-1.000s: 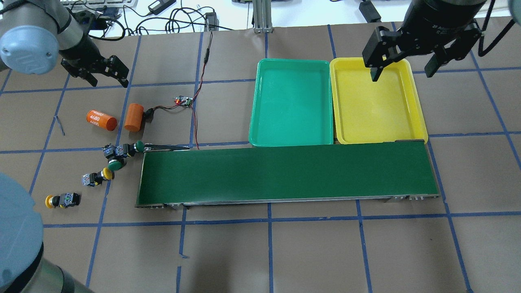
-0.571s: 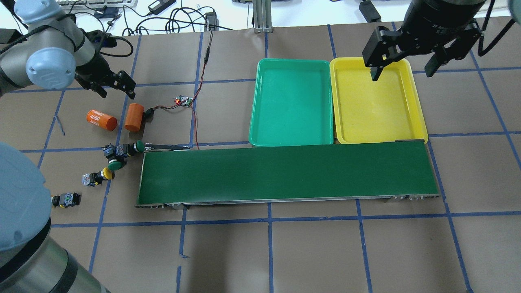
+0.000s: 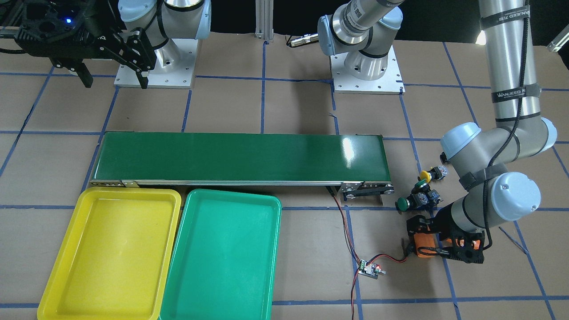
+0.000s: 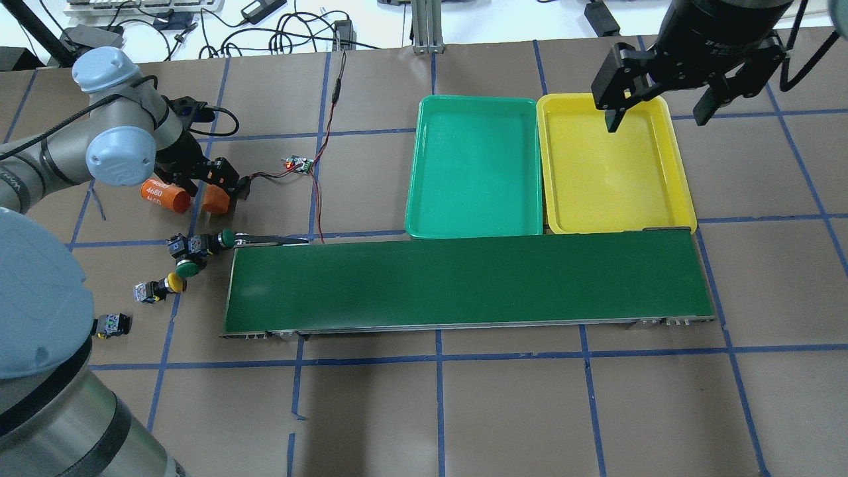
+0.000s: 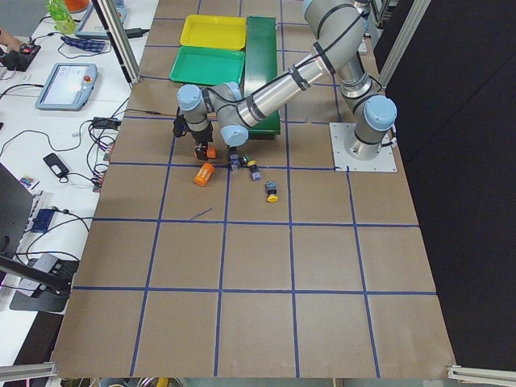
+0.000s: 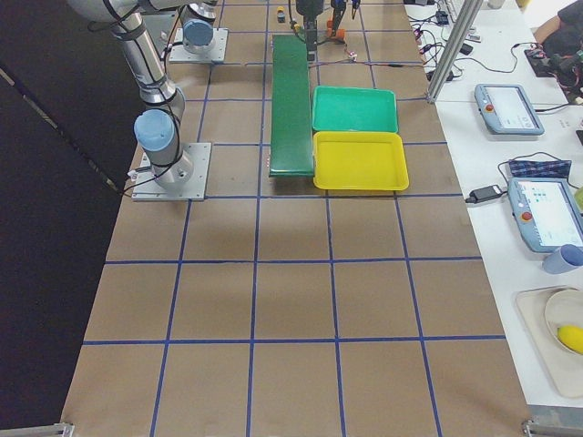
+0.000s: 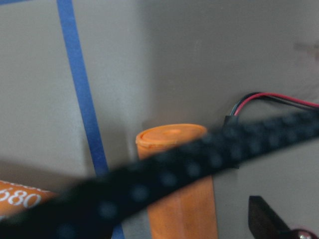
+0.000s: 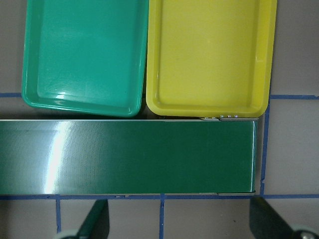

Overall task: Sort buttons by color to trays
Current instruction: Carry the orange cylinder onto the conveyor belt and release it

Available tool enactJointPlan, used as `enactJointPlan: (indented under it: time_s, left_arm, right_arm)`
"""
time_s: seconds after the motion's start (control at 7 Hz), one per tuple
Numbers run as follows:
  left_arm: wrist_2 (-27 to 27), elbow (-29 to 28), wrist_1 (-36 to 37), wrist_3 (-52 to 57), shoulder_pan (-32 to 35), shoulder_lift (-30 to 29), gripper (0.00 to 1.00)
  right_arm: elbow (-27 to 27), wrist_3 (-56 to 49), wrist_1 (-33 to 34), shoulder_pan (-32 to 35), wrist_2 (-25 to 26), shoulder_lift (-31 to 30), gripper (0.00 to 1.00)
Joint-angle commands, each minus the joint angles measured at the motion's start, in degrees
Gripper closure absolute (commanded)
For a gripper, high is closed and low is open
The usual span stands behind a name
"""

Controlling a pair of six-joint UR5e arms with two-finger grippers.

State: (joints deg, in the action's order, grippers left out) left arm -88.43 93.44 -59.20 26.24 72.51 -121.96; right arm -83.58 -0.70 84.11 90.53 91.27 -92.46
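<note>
Four buttons lie left of the belt's end. One green-capped button [image 4: 225, 238] touches the belt corner, a second green one [image 4: 187, 268] lies just below it, and a yellow one [image 4: 173, 283] follows. The fourth button [image 4: 112, 324] shows only its body, its cap hidden by my arm. My left gripper [image 4: 202, 179] is open, low over two orange cylinders [image 4: 213, 199], and holds nothing. The green tray [image 4: 474, 165] and yellow tray [image 4: 613, 165] are empty. My right gripper [image 4: 656, 112] hangs open above the yellow tray's far edge.
A long dark-green conveyor belt [image 4: 464, 281] runs in front of the trays. A small circuit board [image 4: 299, 163] with red and black wires sits right of the cylinders. A lying orange cylinder [image 4: 162, 194] is marked 4680. Blue tape lines grid the brown table.
My left arm has moved down, and its gripper is now over the orange cylinders. The arm now hides the nearest button's yellow cap. The right arm is still.
</note>
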Motion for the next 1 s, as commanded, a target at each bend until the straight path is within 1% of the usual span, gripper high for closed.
enactJointPlan:
  time_s: [0.0, 0.14, 0.29, 0.57, 0.71, 0.86]
  left_arm:
    - [0.0, 0.3, 0.0, 0.0, 0.0, 0.1, 0.88]
    - [0.1, -0.1, 0.0, 0.0, 0.0, 0.6, 0.91]
    - [-0.2, -1.0, -1.7, -1.0, 1.3, 3.4, 0.91]
    - [0.6, 0.2, -8.1, -0.4, 1.8, 11.1, 0.91]
    - [0.8, 2.7, -11.3, 1.6, 5.8, 15.7, 0.91]
    - [0.4, 6.8, -11.8, 2.1, 11.1, 19.7, 0.91]
  right_arm:
    - [0.0, 0.0, 0.0, 0.0, 0.1, 0.0, 0.0]
    - [0.0, 0.0, 0.0, 0.0, 0.0, 0.0, 0.0]
    - [0.0, 0.0, 0.0, 0.0, 0.0, 0.0, 0.0]
    - [0.0, 0.0, 0.0, 0.0, 0.1, 0.0, 0.0]
    - [0.0, 0.0, 0.0, 0.0, 0.1, 0.0, 0.0]
    - [0.0, 0.0, 0.0, 0.0, 0.1, 0.0, 0.0]
